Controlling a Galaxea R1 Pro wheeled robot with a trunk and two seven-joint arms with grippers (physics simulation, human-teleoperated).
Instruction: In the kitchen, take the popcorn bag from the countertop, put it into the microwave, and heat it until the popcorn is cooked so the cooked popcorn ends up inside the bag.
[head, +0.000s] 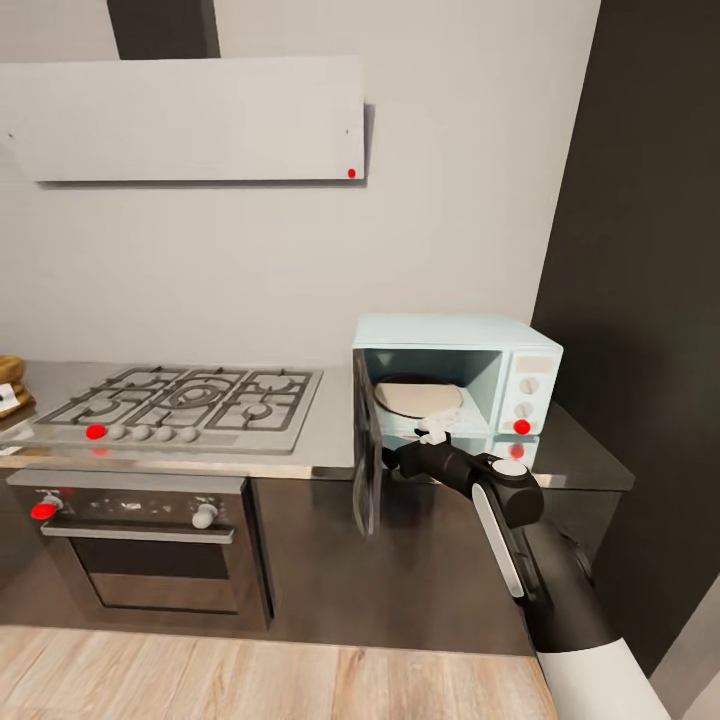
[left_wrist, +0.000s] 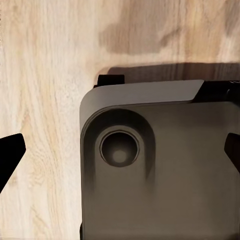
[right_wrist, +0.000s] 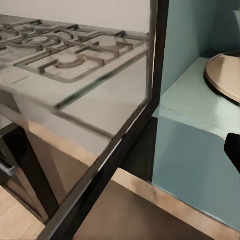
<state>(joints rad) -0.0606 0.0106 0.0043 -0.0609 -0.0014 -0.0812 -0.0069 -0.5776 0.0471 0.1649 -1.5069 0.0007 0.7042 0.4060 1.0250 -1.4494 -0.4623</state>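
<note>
Microwave (head: 457, 385) sits on the steel counter (head: 330, 440) right of the gas hob (head: 185, 400), door (head: 366, 455) swung open w/ round plate (head: 418, 397) inside. Right arm reaches to the opening; right fingers (head: 433, 430) are at the cavity's front edge, can't tell how far apart or if holding anything. Left fingers (left_wrist: 11, 156) spread wide, empty, over wood floor (left_wrist: 45, 75) & robot base (left_wrist: 160, 165).

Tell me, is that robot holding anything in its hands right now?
Cannot be told: the right gripper sits at the open pale blue microwave, its grasp unclear. The left gripper looks empty.
</note>
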